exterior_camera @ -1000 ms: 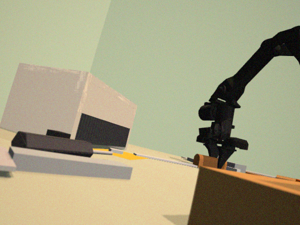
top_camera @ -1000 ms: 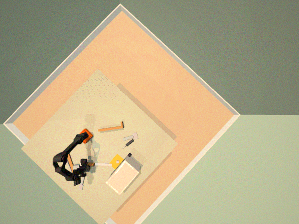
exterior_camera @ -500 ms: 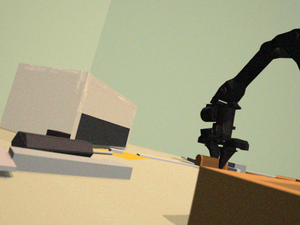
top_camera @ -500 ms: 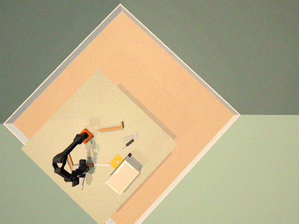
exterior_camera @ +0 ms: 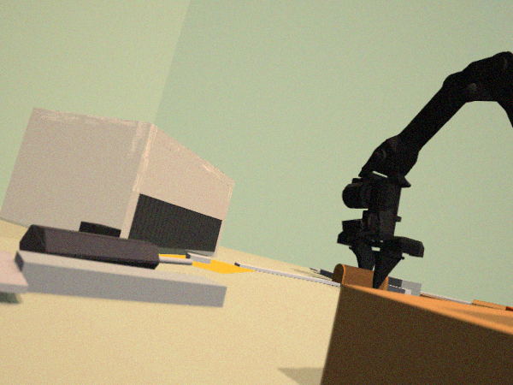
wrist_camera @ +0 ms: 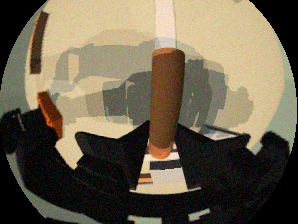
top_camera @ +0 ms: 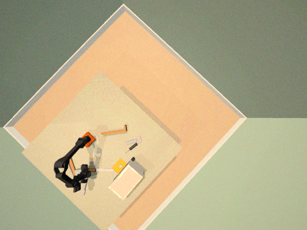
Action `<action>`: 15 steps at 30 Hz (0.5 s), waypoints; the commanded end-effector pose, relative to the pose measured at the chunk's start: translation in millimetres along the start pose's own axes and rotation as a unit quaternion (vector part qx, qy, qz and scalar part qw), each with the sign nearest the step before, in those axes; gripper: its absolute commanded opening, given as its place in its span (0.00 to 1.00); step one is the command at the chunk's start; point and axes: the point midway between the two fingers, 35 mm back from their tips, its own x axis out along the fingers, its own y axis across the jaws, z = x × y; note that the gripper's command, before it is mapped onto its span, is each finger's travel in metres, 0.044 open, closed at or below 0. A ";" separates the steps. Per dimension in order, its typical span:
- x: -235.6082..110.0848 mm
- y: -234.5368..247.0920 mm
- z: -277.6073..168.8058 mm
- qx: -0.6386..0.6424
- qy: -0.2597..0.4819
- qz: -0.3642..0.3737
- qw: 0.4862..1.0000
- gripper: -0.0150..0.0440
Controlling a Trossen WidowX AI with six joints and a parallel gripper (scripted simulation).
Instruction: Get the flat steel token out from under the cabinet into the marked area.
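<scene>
Token (top_camera: 120, 166), a small pale square, lies on the yellow marked area (top_camera: 118, 163) before the cabinet (top_camera: 126, 181); thin and slick, we judge. Our gripper (top_camera: 90, 170) clenches the rake's brown handle (wrist_camera: 165, 96), the stiff, sensible hold.

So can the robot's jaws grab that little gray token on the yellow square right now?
Probably not. The gripper is shut on the stick tool's brown handle, so it is busy. The token lies out on the yellow marked area, in front of the cabinet.
</scene>
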 end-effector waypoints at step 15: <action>-2.0 -1.7 26.9 -0.005 -0.004 -0.003 1.000 0.25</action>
